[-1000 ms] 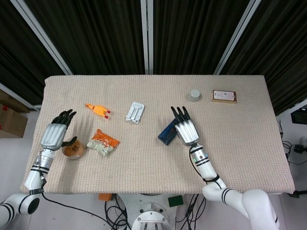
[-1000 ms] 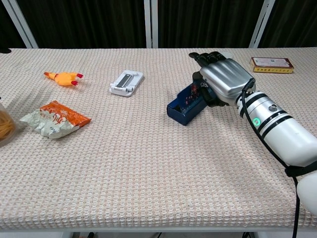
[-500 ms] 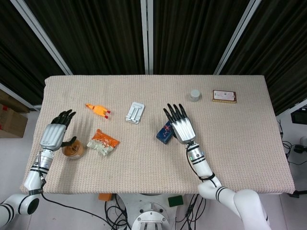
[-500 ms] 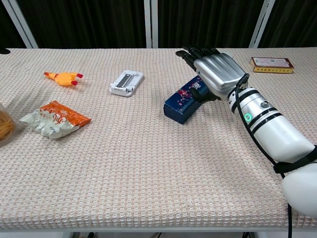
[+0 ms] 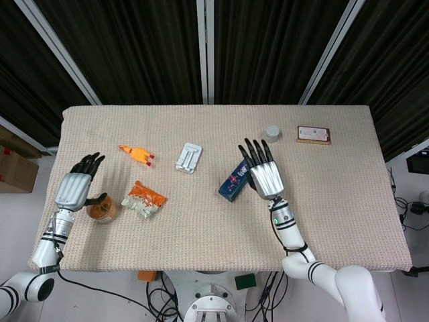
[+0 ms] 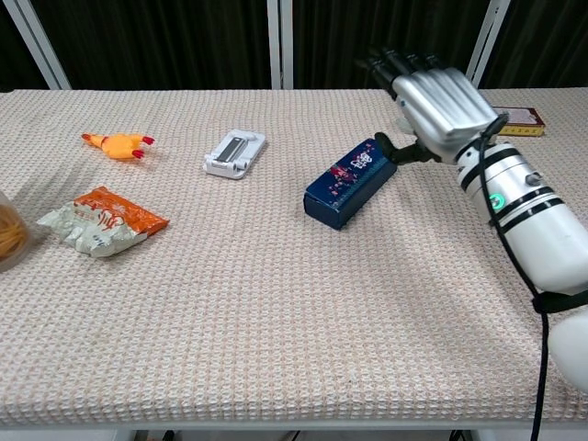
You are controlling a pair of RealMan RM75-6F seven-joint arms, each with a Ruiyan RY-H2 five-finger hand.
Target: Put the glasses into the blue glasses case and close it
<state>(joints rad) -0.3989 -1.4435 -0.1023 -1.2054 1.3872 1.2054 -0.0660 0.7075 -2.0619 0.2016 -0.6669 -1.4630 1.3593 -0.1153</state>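
The blue glasses case (image 5: 234, 180) (image 6: 350, 181) lies closed on the table mat, its patterned lid facing up. The glasses do not show anywhere. My right hand (image 5: 264, 172) (image 6: 436, 99) hovers just right of the case with fingers spread; its thumb reaches toward the case's far right end, and I cannot tell whether it touches. My left hand (image 5: 77, 184) stays at the table's left edge, fingers extended, holding nothing, beside an orange jar (image 5: 102, 209).
A rubber chicken toy (image 5: 137, 153) (image 6: 117, 144), a white clip-like holder (image 5: 189, 158) (image 6: 234, 152) and an orange snack bag (image 5: 144, 200) (image 6: 103, 220) lie left of the case. A small grey cup (image 5: 272, 132) and a flat box (image 5: 314, 135) (image 6: 520, 119) sit at the far right.
The case lid went from open to closed under my right hand. That hand has since lifted off and moved right and up, fingers spread. Left hand unchanged.
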